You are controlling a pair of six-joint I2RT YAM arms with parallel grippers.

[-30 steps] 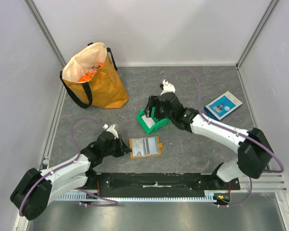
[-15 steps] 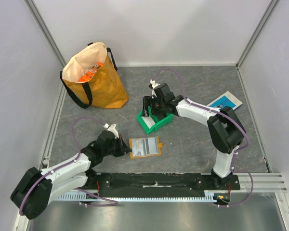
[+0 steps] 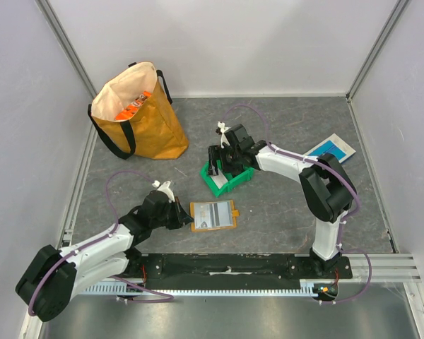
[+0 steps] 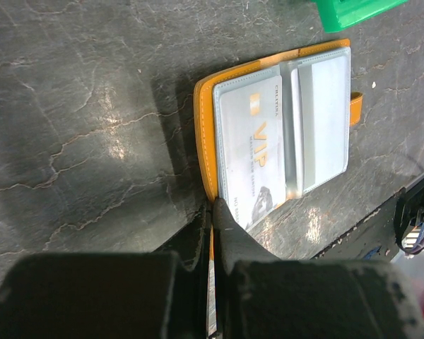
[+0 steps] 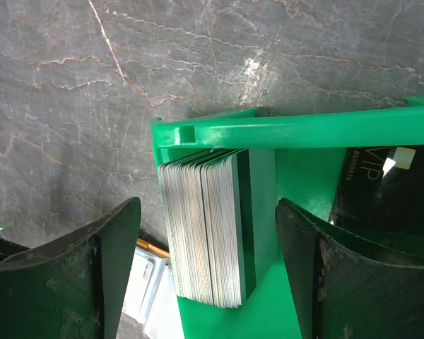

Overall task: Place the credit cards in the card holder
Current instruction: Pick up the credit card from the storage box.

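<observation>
The orange card holder [image 3: 213, 215] lies open on the table near the front edge, with a white VIP card [image 4: 251, 141] under its clear pocket. My left gripper [image 4: 213, 212] is shut on the card holder's [image 4: 206, 134] left edge. A stack of credit cards [image 5: 205, 226] stands on edge in the corner of the green bin [image 5: 304, 131], and a black card [image 5: 381, 191] leans beside it. My right gripper [image 5: 208, 212] hangs open just above the stack, one finger on each side, touching nothing. In the top view this gripper [image 3: 218, 164] hides most of the cards.
An orange-yellow tote bag [image 3: 138, 116] stands at the back left. A blue-and-white flat box [image 3: 333, 147] lies at the right, partly behind the right arm. The green bin [image 3: 230, 182] sits mid-table, just beyond the card holder.
The right arm has folded and carried its open gripper a little left over the bin's card stack. The left arm and the card holder have not moved.
</observation>
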